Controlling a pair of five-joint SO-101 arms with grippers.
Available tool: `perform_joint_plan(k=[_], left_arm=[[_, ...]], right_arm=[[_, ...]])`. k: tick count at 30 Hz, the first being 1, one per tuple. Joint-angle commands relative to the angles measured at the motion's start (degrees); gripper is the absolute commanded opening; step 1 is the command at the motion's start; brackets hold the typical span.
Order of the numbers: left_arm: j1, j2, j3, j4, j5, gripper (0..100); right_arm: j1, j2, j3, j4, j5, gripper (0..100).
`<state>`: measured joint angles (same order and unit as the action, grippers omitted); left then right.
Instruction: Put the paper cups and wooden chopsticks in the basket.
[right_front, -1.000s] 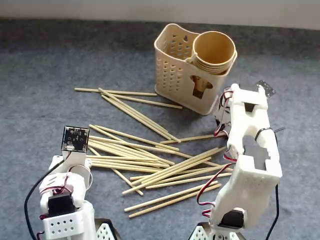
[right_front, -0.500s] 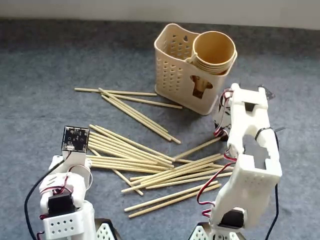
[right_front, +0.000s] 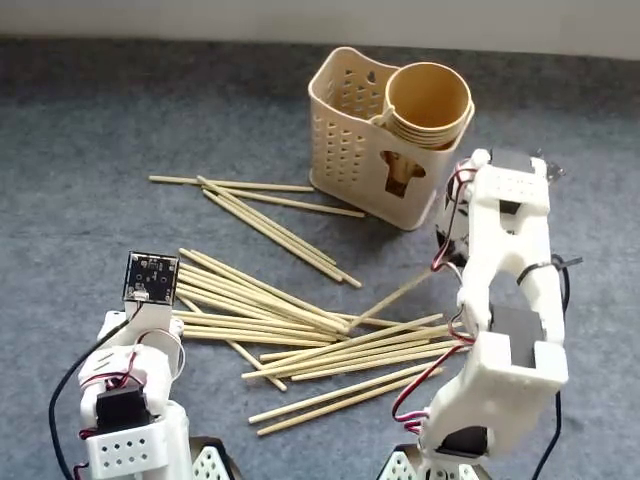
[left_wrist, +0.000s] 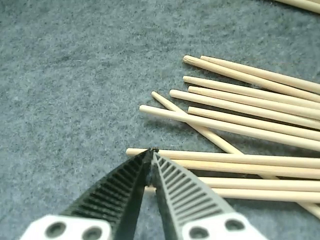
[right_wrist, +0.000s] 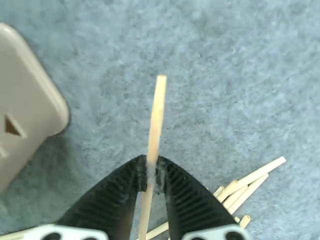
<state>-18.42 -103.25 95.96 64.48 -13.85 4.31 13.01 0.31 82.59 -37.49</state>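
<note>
Since a second ago my left arm has not stirred, while my right arm has risen toward the basket and swung one stick out of its flat lie. My left gripper (left_wrist: 151, 152) is clenched on nothing, poised over the grey felt table (right_front: 100, 130) at the ends of the loose pale wooden chopsticks (right_front: 270, 310). Further right stands the cream perforated plastic basket (right_front: 345, 130), with the tan paper cups (right_front: 428, 100) stacked inside. Just beside it, the single wooden chopstick (right_front: 395, 298) slants up from the heap into my right gripper (right_wrist: 151, 172), which is pinched on it partway along. I judge the thin stick may pivot or slip in so narrow a pinch. Its trailing end may drag others astray, and its tip may snag the rim or tip the basket over.
</note>
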Motion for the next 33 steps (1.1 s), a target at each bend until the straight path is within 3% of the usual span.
perform_joint_plan(k=[1, 6, 14, 22, 27, 33], left_arm=[[-0.66, -0.57, 1.27, -0.09, -0.26, 1], [-0.66, -0.57, 1.27, -0.09, -0.26, 1], [-0.48, -0.57, 1.27, 0.00, -0.26, 1], [-0.48, -0.57, 1.27, 0.00, -0.26, 1], [-0.48, -0.57, 1.27, 0.00, -0.26, 1], [-0.48, -0.57, 1.27, 0.00, -0.26, 1]], right_arm=[[0.13, -7.78, -1.98, 0.84, -0.62, 0.5], [-0.48, -14.73, -2.15, 5.49, -0.26, 0.5], [-7.25, -26.86, -1.98, 10.24, -0.18, 0.5], [-15.69, -36.26, -2.33, 9.54, -0.09, 0.5], [-18.86, -37.76, -2.42, 2.77, 0.26, 0.5], [-20.26, -38.11, -2.59, -6.11, 13.45, 0.5]])
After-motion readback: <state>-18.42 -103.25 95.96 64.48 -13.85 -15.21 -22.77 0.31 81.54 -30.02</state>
